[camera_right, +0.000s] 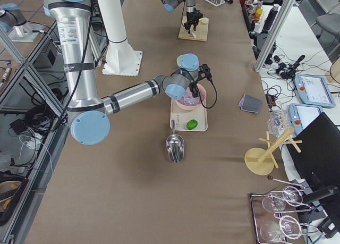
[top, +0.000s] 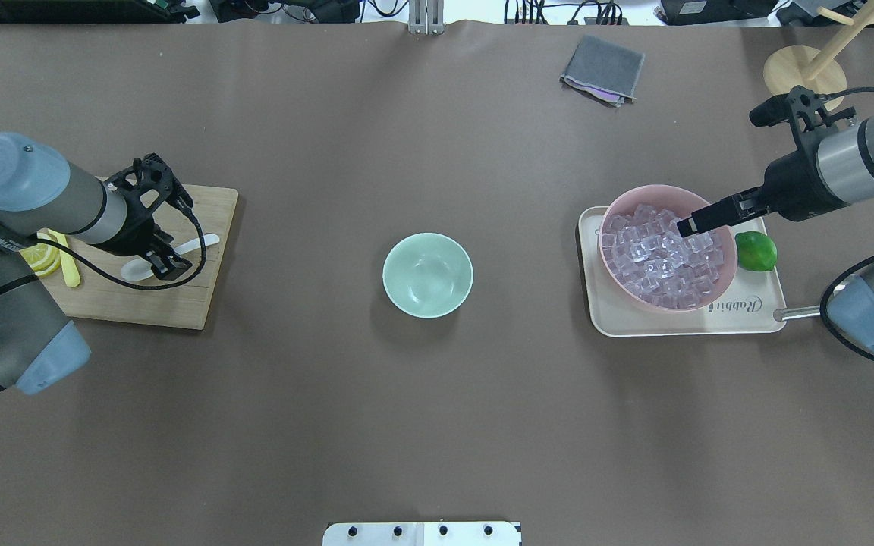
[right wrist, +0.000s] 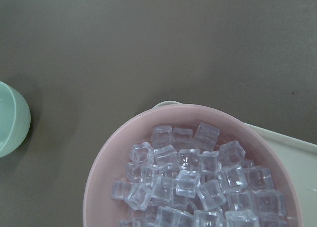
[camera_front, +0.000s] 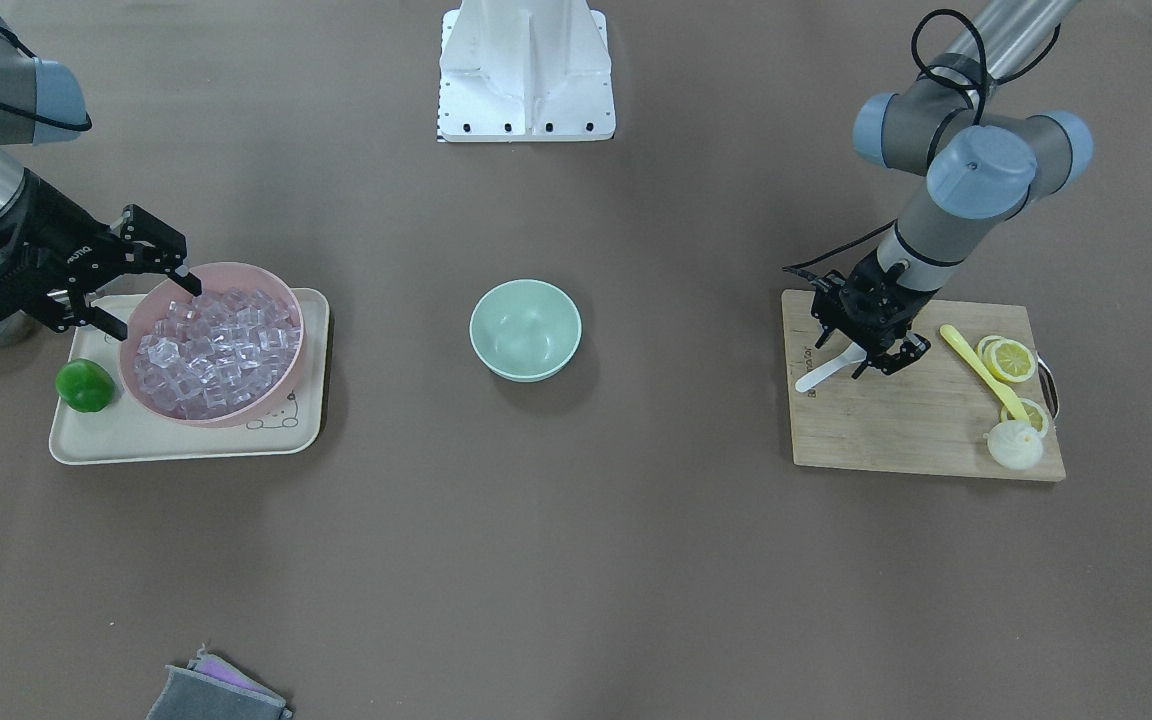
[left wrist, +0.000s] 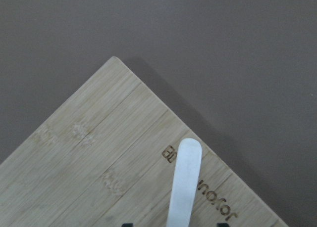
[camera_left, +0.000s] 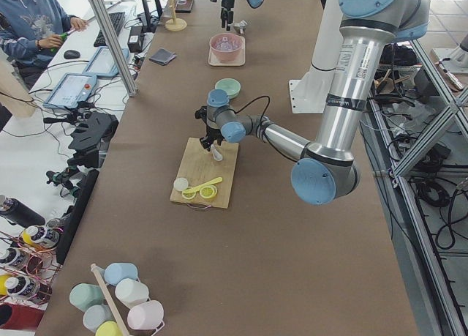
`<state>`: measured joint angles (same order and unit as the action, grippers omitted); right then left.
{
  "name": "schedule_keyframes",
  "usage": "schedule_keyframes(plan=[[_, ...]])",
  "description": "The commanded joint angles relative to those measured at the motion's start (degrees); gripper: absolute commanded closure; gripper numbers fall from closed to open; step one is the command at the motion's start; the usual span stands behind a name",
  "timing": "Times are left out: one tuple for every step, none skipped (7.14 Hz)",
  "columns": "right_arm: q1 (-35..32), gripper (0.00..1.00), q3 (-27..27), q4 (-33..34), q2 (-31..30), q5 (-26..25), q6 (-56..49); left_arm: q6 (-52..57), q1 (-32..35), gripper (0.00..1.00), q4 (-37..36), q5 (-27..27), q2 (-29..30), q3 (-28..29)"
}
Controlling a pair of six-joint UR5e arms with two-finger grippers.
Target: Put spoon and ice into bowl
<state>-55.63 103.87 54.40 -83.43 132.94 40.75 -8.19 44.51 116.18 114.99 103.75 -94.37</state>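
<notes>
The white spoon (top: pixel 198 246) lies on the wooden cutting board (top: pixel 141 303); its handle shows in the left wrist view (left wrist: pixel 185 182). My left gripper (camera_front: pixel 884 364) is open, low over the board, a finger on each side of the spoon. The mint-green bowl (camera_front: pixel 525 330) stands empty at the table's middle. Many clear ice cubes (camera_front: pixel 216 350) fill the pink bowl (camera_front: pixel 281 290), also seen in the right wrist view (right wrist: pixel 193 182). My right gripper (camera_front: pixel 151 305) is open and empty, just above the pink bowl's edge.
The pink bowl and a green lime (camera_front: pixel 84 386) sit on a cream tray (camera_front: pixel 186 440). A steel scoop (top: pixel 797 312) lies beside the tray. A yellow utensil (camera_front: pixel 981 370) and lemon slices (camera_front: pixel 1011 360) share the board. A grey cloth (top: pixel 602 70) lies at the far side.
</notes>
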Motion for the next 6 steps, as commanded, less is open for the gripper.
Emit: schedule_keyframes(plan=[[0.35, 0.01, 0.02, 0.0, 0.38, -0.05, 0.56, -0.07, -0.47, 0.71, -0.07, 0.06, 0.31, 1.02], [0.35, 0.01, 0.02, 0.0, 0.38, -0.04, 0.56, -0.85, -0.47, 0.97, -0.07, 0.14, 0.92, 1.03], [0.35, 0.01, 0.02, 0.0, 0.38, -0.04, 0.56, -6.08, -0.47, 1.0, -0.07, 0.32, 1.36, 0.94], [0.35, 0.01, 0.11, 0.0, 0.38, -0.04, 0.47, -12.05, -0.47, 1.0, -1.03, 1.02, 4.67, 0.51], [0.35, 0.01, -0.07, 0.09, 0.46, -0.04, 0.47, -20.2, -0.56, 1.0, -1.91, 4.42, 9.23, 0.68], [0.35, 0.01, -0.07, 0.0, 0.46, -0.13, 0.47, -31.07, -1.0, 1.0, -5.4, 5.58, 15.54, 0.42]])
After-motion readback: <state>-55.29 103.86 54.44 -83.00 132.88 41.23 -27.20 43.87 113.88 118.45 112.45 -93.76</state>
